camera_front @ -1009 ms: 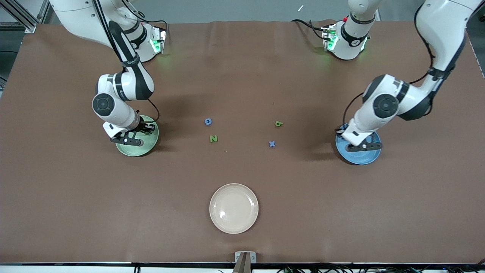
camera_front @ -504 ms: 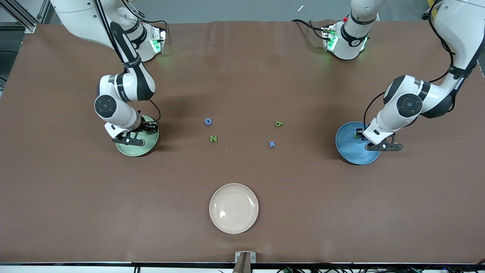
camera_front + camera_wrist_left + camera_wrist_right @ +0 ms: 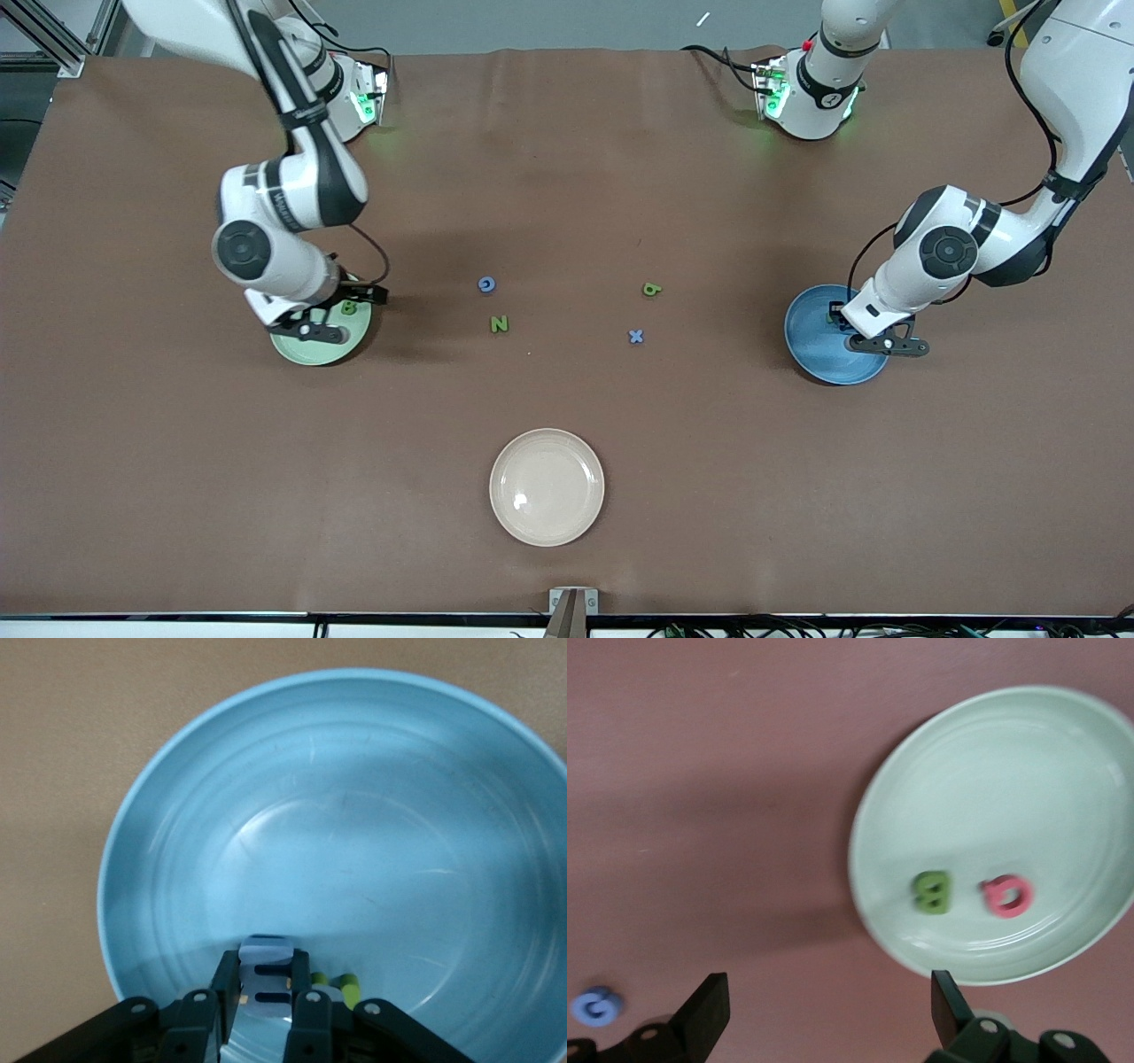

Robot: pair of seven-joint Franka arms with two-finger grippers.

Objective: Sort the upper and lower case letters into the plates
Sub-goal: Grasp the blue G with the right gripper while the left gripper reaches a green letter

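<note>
Since the earlier frame we see the right gripper (image 3: 341, 312) come up off the green plate (image 3: 306, 353) w/ fingers spread wide, nothing held; the left arm has swung toward its own end of the table, then eased back a bit.

Green B (image 3: 930, 891) and pink Q (image 3: 1006, 895) lie side by side in the green plate, apart, not touching. Right gripper hangs over that plate's edge.

Left gripper (image 3: 266, 988) is over the blue plate (image 3: 811, 354), fingers partly open, closed on something blue. A green letter (image 3: 341, 985) lies in the blue plate just beside the fingers; can't read which.

On the bare table, mid area: blue G (image 3: 486, 284), green N (image 3: 500, 324) nearer the camera; green b (image 3: 652, 289) and blue x (image 3: 635, 337) toward the left arm's end. Cream plate (image 3: 547, 487) nearest the camera.
</note>
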